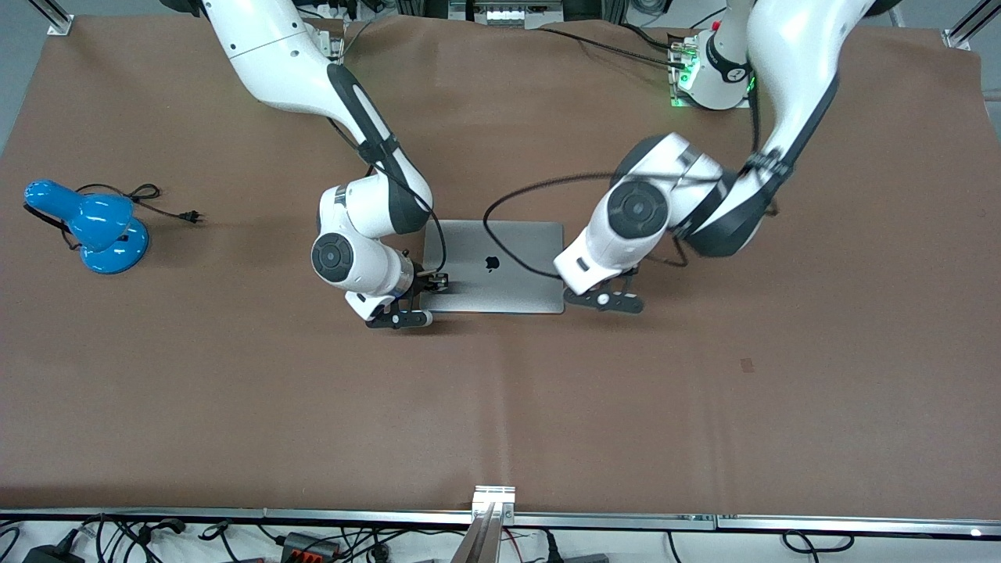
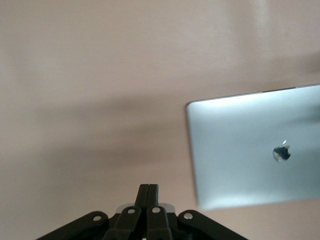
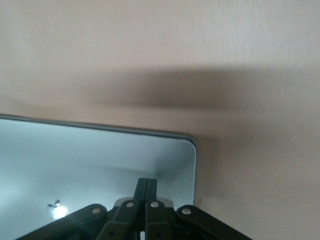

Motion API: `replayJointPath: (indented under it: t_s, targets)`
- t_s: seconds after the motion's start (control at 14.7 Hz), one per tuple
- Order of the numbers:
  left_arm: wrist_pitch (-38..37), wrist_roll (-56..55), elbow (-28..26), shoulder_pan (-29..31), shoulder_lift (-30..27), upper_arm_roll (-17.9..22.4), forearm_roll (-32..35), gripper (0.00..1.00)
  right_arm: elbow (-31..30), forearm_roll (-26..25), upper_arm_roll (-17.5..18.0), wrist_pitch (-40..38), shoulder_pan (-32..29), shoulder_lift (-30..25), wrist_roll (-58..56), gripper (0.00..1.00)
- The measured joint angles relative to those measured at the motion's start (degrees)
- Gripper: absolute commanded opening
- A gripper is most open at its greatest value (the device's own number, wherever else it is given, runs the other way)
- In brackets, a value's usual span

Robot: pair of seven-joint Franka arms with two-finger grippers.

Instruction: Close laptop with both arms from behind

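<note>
The silver-grey laptop [image 1: 508,283] lies shut and flat on the brown cloth, lid up with its dark apple logo showing. My right gripper [image 1: 400,319] is shut and empty, over the lid's corner at the right arm's end, on the edge nearest the front camera. In the right wrist view its fingertips [image 3: 147,186] sit just above the lid [image 3: 100,160]. My left gripper [image 1: 604,300] is shut and empty, high over the cloth beside the laptop's left-arm end. In the left wrist view its fingertips [image 2: 149,192] are apart from the lid [image 2: 240,150].
A small blue desk lamp [image 1: 90,227] with a black cord stands at the right arm's end of the table. A metal rail [image 1: 493,500] with cables beneath it runs along the table edge nearest the front camera. A black cable from the left arm arches over the lid.
</note>
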Motion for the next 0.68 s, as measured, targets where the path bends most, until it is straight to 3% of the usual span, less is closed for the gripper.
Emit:
replayJointPath:
  t_s: [0.14,0.34,0.54,0.68]
  targets:
    - [-5.29,-0.01,0.95,2.32,-5.15,-0.29,-4.29,0.0,1.2,-1.27,-2.89,-2.58,0.03,-2.13,0.0,0.0]
    - [-17.52,5.03,6.78,8.13,-10.16,-0.61,-10.22,0.0,2.11,-6.01,-8.04,-10.0,-0.43,-8.18,-0.24,0.0]
    - [-27.86,8.43,11.62,11.77,-12.0,-0.57,-10.92,0.02,2.39,-9.66,-11.3,-17.8,-1.02,-14.7,-0.54,0.0]
    - [-29.71,10.02,12.48,12.69,-12.24,-0.32,-10.93,0.07,3.3,-12.02,-13.52,-23.24,-1.05,-17.57,-1.86,0.04]
